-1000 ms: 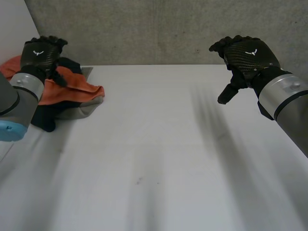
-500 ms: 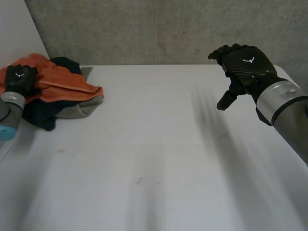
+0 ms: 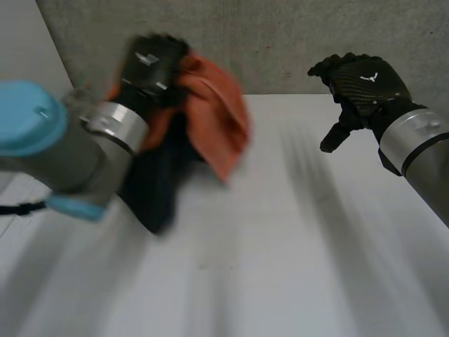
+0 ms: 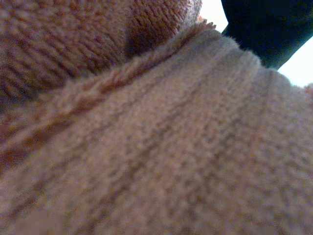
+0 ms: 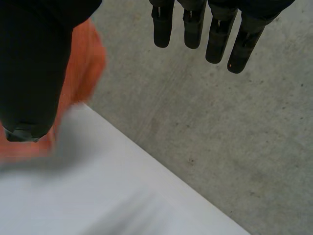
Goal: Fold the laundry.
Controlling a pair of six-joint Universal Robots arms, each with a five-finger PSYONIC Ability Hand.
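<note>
From the head view I see my left hand (image 3: 149,62) raised above the far left of the counter (image 3: 295,267), its fingers (image 3: 165,43) curled over the top of a bunched orange towel (image 3: 219,126). A dark garment (image 3: 158,184) hangs with the towel below my wrist. Both pieces are smeared there, and I cannot tell whether the garment's lowest end touches the counter. My left wrist view gives what the head view cannot: the towel's looped, fuzzy pile seen close up, a ridged fold running across it, and a patch of the dark garment beyond the fold. The cloth hides my fingers there, so I read the grip from the head view alone: closed on the towel, which drapes down from my fingers and toward the counter's middle.

My right hand (image 3: 365,83) hovers over the far right of the counter, well apart from the laundry. Its wrist view shows the fingers (image 5: 193,29) straight and a little spread, the thumb apart from them, with nothing held between. Past the thumb there is a bit of the orange towel, then the counter's far edge and the grey concrete wall (image 5: 220,122)
</note>
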